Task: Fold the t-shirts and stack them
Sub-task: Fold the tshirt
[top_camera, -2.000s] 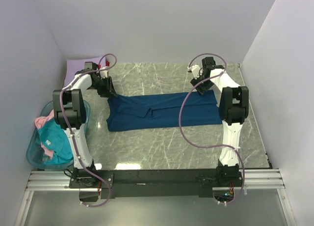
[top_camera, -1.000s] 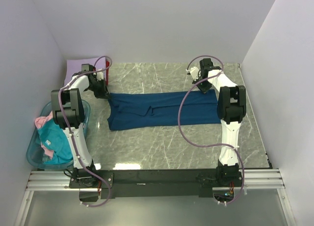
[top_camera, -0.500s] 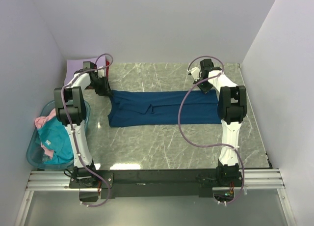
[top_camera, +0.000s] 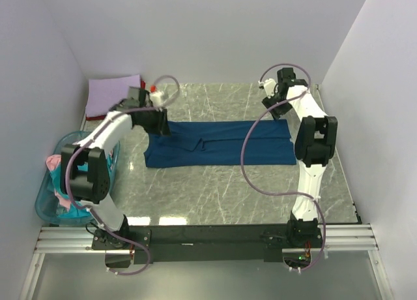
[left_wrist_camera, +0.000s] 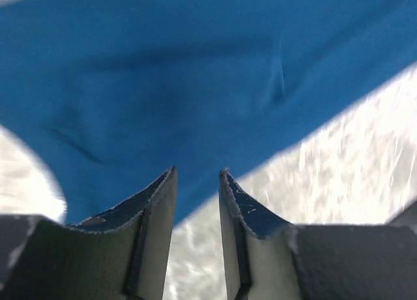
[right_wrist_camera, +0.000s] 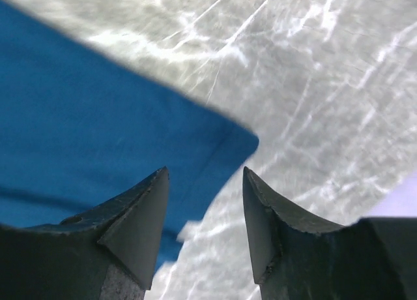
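The dark blue t-shirt point(top_camera: 218, 143) lies flat on the marble table as a long folded strip running left to right. My left gripper point(top_camera: 159, 124) hovers over its far left corner. In the left wrist view its jaws point(left_wrist_camera: 197, 173) stand a little apart with nothing between them, above the shirt's edge point(left_wrist_camera: 195, 85). My right gripper point(top_camera: 277, 111) is at the far right corner, open and empty point(right_wrist_camera: 205, 173), just above the shirt's hemmed corner point(right_wrist_camera: 221, 143). A lavender shirt point(top_camera: 112, 91) lies folded at the back left, with a red sliver point(top_camera: 142, 85) at its edge.
A translucent blue basket point(top_camera: 45, 209) stands at the left edge and holds a teal shirt point(top_camera: 62, 177) and a pink one point(top_camera: 53, 162). White walls close in the table on the left, back and right. The arm rail runs along the near edge.
The shirt was drawn slightly toward the back. Both grippers have come off it. The left arm has swung its elbow forward and its gripper rightward; the right gripper has lifted toward the back.
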You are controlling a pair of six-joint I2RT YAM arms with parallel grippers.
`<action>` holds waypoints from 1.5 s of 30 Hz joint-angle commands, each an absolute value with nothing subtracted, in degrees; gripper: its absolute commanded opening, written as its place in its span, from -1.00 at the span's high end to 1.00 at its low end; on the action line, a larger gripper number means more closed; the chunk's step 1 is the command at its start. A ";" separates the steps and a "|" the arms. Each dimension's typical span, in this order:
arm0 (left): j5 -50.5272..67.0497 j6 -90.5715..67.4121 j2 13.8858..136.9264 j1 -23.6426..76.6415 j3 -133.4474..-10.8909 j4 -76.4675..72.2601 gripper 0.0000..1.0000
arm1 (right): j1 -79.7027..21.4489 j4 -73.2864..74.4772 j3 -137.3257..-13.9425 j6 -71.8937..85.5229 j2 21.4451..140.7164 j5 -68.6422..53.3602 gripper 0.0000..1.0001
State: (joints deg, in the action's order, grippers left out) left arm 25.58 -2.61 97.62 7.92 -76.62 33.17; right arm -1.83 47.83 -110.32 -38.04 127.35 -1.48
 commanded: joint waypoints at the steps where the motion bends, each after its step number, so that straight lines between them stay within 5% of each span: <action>1: 23.56 -2.55 98.61 9.93 -70.15 34.81 0.25 | -2.20 54.48 -113.64 -36.74 120.59 -5.89 -0.11; 13: 13.37 -0.62 111.87 9.15 -73.90 35.77 0.40 | -3.52 57.74 -104.68 -38.06 117.69 -6.33 0.06; 18: 10.37 2.46 129.17 6.59 -99.62 41.11 0.41 | -3.43 57.66 -104.15 -38.41 117.25 -5.98 0.08; 23: 13.78 0.45 140.36 4.92 -127.50 45.10 0.12 | -3.60 56.34 -103.71 -38.50 118.65 -4.39 0.17; 28: 15.29 0.35 132.55 4.75 -121.04 36.59 -0.05 | -4.83 54.85 -102.13 -37.62 119.27 -4.83 0.23; 45: 23.82 -4.48 114.96 2.02 -100.11 33.13 -0.06 | -13.44 55.45 -80.96 -37.26 116.47 -2.98 0.70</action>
State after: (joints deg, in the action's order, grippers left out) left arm 21.67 -3.29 118.74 2.57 -101.60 34.50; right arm -10.92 50.65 -86.11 -37.36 118.21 -2.09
